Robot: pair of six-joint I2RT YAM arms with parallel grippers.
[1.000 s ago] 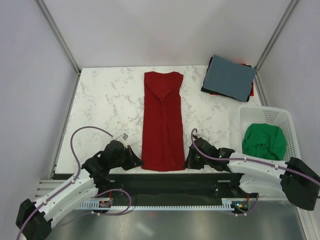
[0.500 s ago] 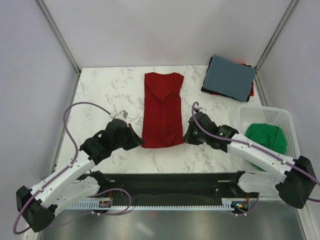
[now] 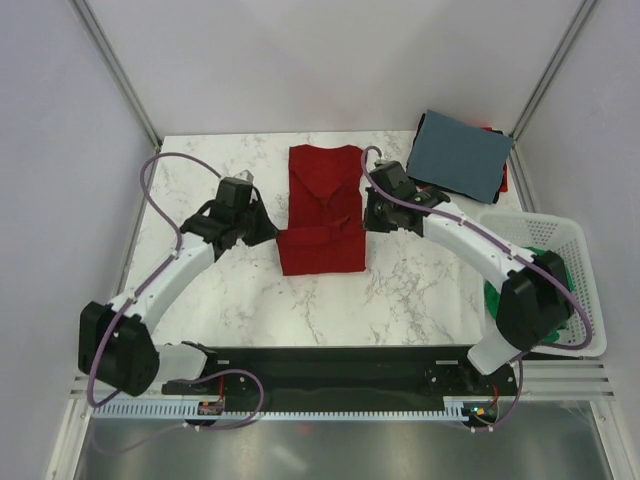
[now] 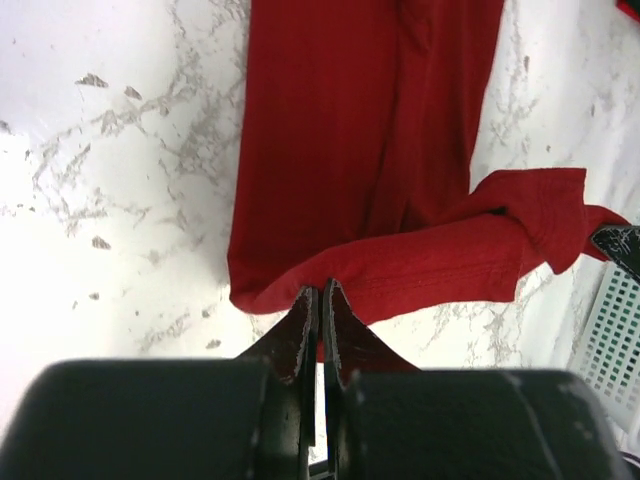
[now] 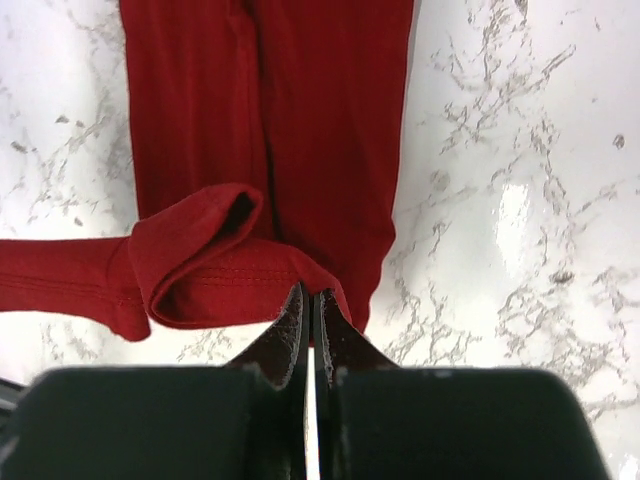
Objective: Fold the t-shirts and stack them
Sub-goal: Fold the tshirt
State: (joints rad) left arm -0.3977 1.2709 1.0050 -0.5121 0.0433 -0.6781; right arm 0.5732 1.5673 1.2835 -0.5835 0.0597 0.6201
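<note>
Top external: the red t-shirt (image 3: 322,180) lies mid-desk (image 3: 220,290), its near hem doubled over toward 12 o'clock. The left gripper (image 3: 270,232) is at the fold's 9 o'clock corner and the right gripper (image 3: 368,218) at its 3 o'clock corner.
Left wrist: jaws pinched together on the hem.
Right wrist: likewise clamped on the hem's fold.
The cloth looks soft, light and limp, so the corners seem the best hold.

A white marble-patterned tabletop with grey veins (image 3: 420,290) sits between plain pale matte walls (image 3: 330,60) joined by slim aluminium corner posts (image 3: 115,70). A black rail (image 3: 340,360) and a brushed grey metal ledge (image 3: 330,450) border its near edge. The light is soft and even.
</note>
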